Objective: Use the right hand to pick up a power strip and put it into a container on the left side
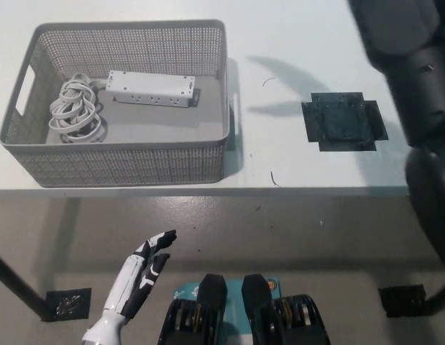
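Observation:
A white power strip (151, 88) lies flat inside the grey mesh basket (129, 164) at the table's left, its coiled white cable (77, 109) beside it at the basket's left end. My black right arm (416, 93) runs up the picture's right edge, well clear of the basket; its hand is out of view past the top. My white left hand (141, 272) rests low at the lower left, below the table's front edge, fingers apart and holding nothing.
A dark square mat (343, 121) lies on the white table (294, 165) to the right of the basket. The table's front edge runs across the middle of the picture, with grey floor below it.

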